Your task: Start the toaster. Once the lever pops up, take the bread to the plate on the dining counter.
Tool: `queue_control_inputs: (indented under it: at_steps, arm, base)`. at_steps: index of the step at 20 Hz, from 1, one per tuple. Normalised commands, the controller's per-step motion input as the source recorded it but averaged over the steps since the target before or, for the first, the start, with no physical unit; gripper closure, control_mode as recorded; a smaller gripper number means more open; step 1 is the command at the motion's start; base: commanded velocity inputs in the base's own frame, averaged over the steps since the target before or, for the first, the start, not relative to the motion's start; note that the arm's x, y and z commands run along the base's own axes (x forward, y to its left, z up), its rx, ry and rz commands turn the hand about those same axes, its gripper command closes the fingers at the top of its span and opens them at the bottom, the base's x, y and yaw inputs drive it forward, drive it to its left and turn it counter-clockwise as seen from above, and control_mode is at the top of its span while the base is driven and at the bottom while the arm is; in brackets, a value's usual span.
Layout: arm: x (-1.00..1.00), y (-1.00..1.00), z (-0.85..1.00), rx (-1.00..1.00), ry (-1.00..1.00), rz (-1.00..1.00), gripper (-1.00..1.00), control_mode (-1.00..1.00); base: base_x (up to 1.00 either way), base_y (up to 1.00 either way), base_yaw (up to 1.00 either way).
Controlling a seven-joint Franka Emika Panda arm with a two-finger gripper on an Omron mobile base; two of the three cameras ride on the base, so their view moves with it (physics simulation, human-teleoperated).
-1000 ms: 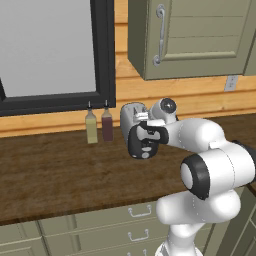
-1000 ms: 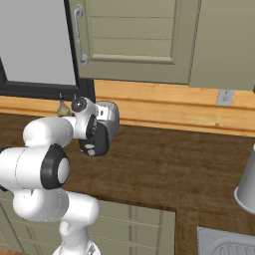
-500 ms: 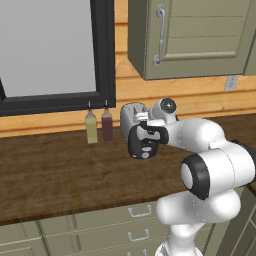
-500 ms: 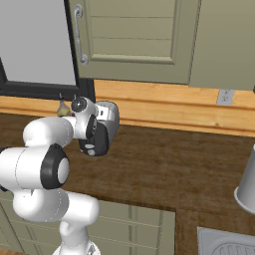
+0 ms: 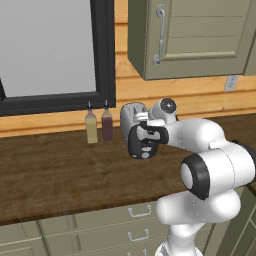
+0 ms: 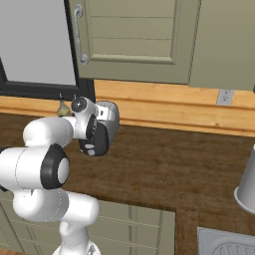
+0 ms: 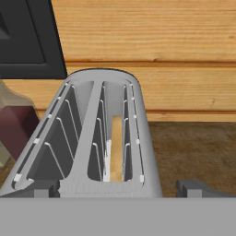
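The silver two-slot toaster point(image 5: 132, 113) stands at the back of the dark wood top, by the wooden wall. My gripper point(image 5: 141, 140) sits right at the toaster's near end, covering its black face, so the lever is hidden. From the hand view I look down over the toaster point(image 7: 92, 138), and the pale bread point(image 7: 116, 148) sits low in the right slot. My gripper point(image 7: 120, 189) is open, with its left fingertip in front of the toaster's end and the right one past its right edge. The plate and the dining counter are out of view.
Two slim bottles point(image 5: 90, 127) point(image 5: 107, 124) stand just left of the toaster under the black window frame point(image 5: 102, 60). Green cabinets point(image 5: 190, 35) hang above. A grey metal vessel point(image 6: 247, 182) and a sink corner point(image 6: 229, 243) lie far right.
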Motion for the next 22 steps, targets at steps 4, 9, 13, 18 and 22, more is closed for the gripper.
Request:
queue_control_inputs:
  at_steps: [4, 9, 13, 18, 22]
  arm:
    - [0.0, 0.0, 0.0, 0.0, 0.0, 0.0, -1.0, -1.0]
    - [0.0, 0.0, 0.0, 0.0, 0.0, 0.0, -1.0, -1.0]
    - [0.0, 0.0, 0.0, 0.0, 0.0, 0.0, -1.0, -1.0]
    - [0.0, 0.0, 0.0, 0.0, 0.0, 0.0, -1.0, -1.0]
    - [0.0, 0.0, 0.0, 0.0, 0.0, 0.0, -1.0, -1.0]
  base:
    - [0.0, 0.0, 0.0]
    - [0.0, 0.0, 0.0]
    - [0.0, 0.0, 0.0]
    - [0.0, 0.0, 0.0]
    - [0.0, 0.0, 0.0]
